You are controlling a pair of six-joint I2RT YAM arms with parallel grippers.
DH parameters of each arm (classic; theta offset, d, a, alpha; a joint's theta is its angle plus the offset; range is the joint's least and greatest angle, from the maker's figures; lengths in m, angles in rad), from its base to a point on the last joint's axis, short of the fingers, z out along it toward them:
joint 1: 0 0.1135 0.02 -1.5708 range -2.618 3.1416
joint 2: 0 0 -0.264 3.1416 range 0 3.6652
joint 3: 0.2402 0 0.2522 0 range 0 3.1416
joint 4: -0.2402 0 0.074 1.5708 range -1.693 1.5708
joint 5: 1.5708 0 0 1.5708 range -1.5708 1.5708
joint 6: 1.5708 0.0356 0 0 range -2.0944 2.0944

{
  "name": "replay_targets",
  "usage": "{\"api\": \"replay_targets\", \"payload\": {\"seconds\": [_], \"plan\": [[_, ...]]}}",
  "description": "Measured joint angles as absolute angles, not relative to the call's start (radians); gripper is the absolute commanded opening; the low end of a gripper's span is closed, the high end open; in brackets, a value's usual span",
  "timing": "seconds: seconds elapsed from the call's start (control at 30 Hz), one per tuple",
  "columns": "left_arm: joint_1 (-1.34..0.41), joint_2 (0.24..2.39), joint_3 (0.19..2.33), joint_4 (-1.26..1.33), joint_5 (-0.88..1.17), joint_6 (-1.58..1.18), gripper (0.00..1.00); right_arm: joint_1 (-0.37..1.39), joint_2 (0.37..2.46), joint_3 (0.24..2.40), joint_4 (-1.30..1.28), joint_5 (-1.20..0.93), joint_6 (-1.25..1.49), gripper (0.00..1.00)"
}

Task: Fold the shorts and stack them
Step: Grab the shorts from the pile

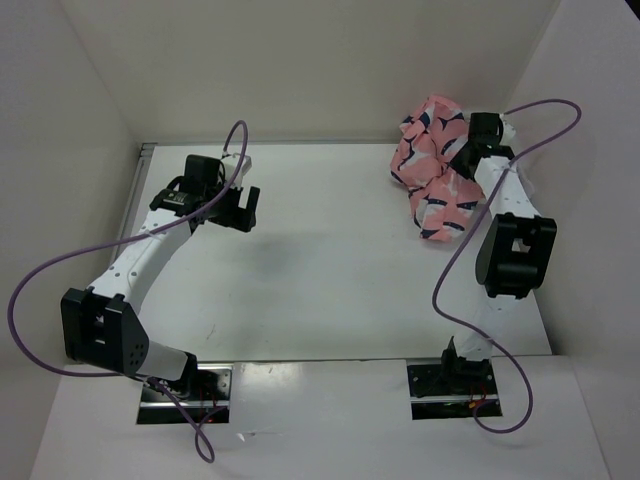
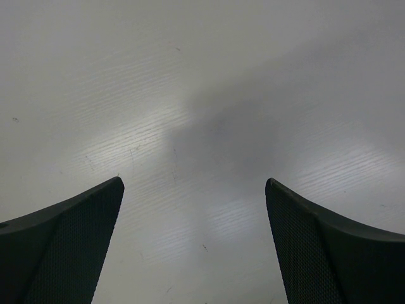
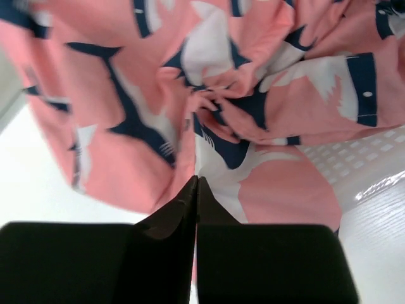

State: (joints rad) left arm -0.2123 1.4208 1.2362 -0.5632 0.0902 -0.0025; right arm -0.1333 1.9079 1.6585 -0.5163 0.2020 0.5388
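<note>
Far right corner of the white table (image 1: 330, 260): the crumpled salmon-pink shorts (image 1: 432, 170), printed with navy-and-white whale shapes, lie heaped close to the back wall. The right gripper (image 1: 464, 154) is sunk into their right side. From the right wrist, its jaws are clenched with no gap, and the tips (image 3: 196, 182) are pressed into the fabric (image 3: 126, 95), where a thin fold appears caught between them. Cloth spreads above and to both sides of the tips. A white mesh basket (image 3: 354, 158) shows beneath the fabric's right edge. Well apart on the left, the left gripper (image 1: 240, 205) hangs released, fingers (image 2: 76, 240) spread wide over bare tabletop (image 2: 190, 95).
</note>
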Motion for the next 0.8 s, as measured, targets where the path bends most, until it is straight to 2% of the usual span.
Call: {"api": "replay_targets", "payload": {"seconds": [0.03,0.07,0.1,0.2,0.27,0.37,0.43,0.5,0.53,0.57,0.6,0.67,0.8], "plan": [[-0.212,1.421,1.236,-0.563,0.091,-0.002,0.99,-0.126,1.896,1.658,-0.517,0.208,0.538,0.10],[-0.212,1.421,1.236,-0.563,0.091,-0.002,0.99,-0.118,1.881,1.661,-0.519,0.215,0.538,0.29],[-0.213,1.421,1.236,-0.563,0.091,-0.002,0.99,-0.110,1.870,1.670,-0.524,0.221,0.536,0.42],[-0.212,1.421,1.236,-0.562,0.091,-0.002,0.99,-0.104,1.859,1.713,-0.525,0.233,0.521,0.61],[-0.212,1.421,1.236,-0.562,0.091,-0.002,0.99,-0.108,1.861,1.724,-0.527,0.233,0.511,0.78],[-0.213,1.421,1.236,-0.562,0.092,-0.002,0.99,-0.112,1.895,1.740,-0.540,0.233,0.501,0.80],[-0.212,1.421,1.236,-0.562,0.092,-0.002,0.99,-0.112,1.939,1.752,-0.542,0.233,0.499,0.74],[-0.212,1.421,1.236,-0.562,0.093,-0.002,0.99,-0.112,1.995,1.766,-0.554,0.233,0.492,0.57],[-0.212,1.421,1.236,-0.563,0.093,-0.002,0.99,-0.112,2.024,1.775,-0.562,0.232,0.489,0.48],[-0.213,1.421,1.236,-0.564,0.093,-0.002,0.99,-0.111,2.050,1.784,-0.572,0.233,0.489,0.25],[-0.212,1.421,1.236,-0.567,0.093,-0.002,0.99,-0.110,2.073,1.793,-0.586,0.236,0.488,0.14],[-0.212,1.421,1.236,-0.572,0.092,-0.002,0.99,-0.104,2.090,1.799,-0.607,0.257,0.495,0.00],[-0.212,1.421,1.236,-0.579,0.089,-0.002,0.99,-0.060,2.052,1.838,-0.628,0.337,0.493,0.00]]}}
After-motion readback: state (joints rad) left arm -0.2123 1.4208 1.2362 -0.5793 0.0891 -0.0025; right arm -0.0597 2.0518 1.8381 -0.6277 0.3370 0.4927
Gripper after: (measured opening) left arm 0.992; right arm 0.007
